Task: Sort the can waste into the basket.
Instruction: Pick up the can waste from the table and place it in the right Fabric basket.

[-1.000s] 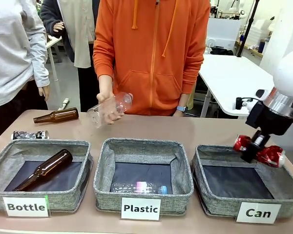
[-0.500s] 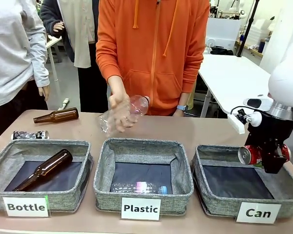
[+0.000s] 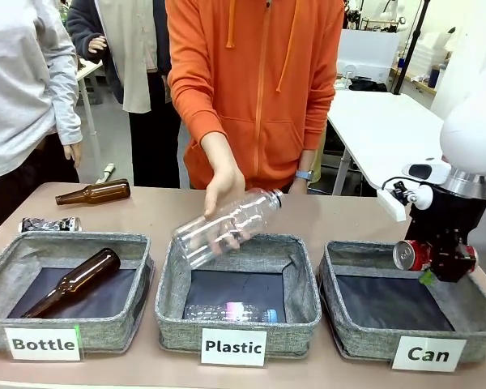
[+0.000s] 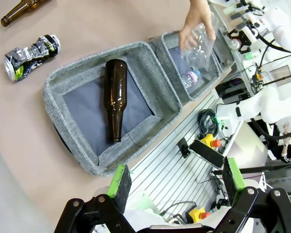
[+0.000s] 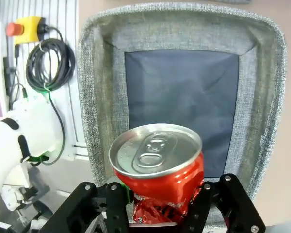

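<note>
Two cans showed on my screens. The red can [image 3: 409, 255] hung clamped in the right pincer [image 3: 439, 263], lying on its side with its silver top turned toward the counter's middle. It was above the right part of the basket [image 3: 364, 340] labelled "Can", which sat at the near right corner of the counter [image 3: 348, 219]. Through the right wrist camera I saw that basket's dark lining beneath the can. The black and silver can [image 3: 49, 224] lay crushed by the counter's left edge, just behind the "Bottle" basket [image 3: 0, 279], which held one brown bottle [image 3: 73, 282]. My left pincer [image 4: 177, 179] stood with its fingers apart, holding nothing, looking down on that basket. A person's hand [image 3: 223, 190] held a clear plastic bottle [image 3: 227, 227] tilted over the middle "Plastic" basket [image 3: 306, 296].
</note>
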